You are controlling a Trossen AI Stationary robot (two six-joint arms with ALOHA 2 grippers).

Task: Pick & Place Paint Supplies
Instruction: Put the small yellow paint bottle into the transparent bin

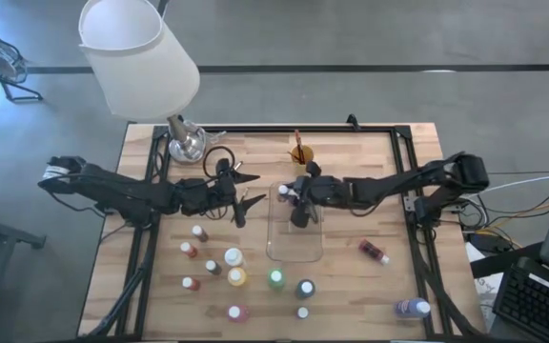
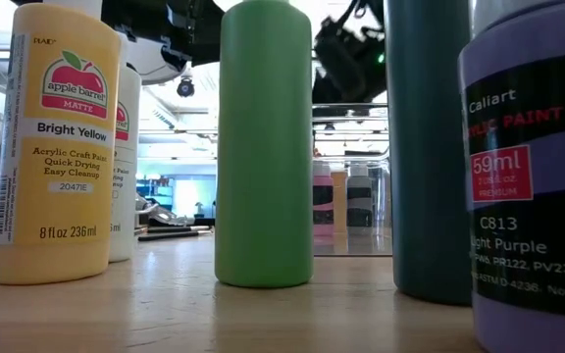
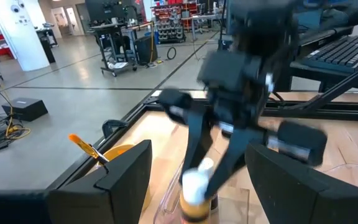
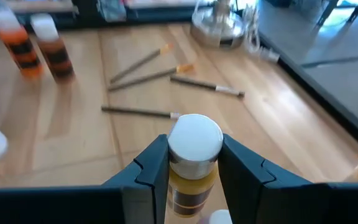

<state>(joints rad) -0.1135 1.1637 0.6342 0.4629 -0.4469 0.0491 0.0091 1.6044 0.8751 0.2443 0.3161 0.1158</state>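
Right wrist view showed the right gripper (image 4: 194, 171) clamped on a white-capped paint bottle (image 4: 193, 163), held over the clear tray (image 1: 294, 250) probably for placing; the left gripper (image 1: 243, 195) waited beside the tray, fingers apart.

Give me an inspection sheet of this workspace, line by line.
Surface: wooden table.
Job's things: paint bottles standing at the near side; brushes lying loose.
Clutter: clear tray, orange cup, lamp.
Grippers: right gripper shut on a white-capped bottle over the tray; left gripper open beside it.
Cables: bundle off the right edge.
Surroundings: keyboard.
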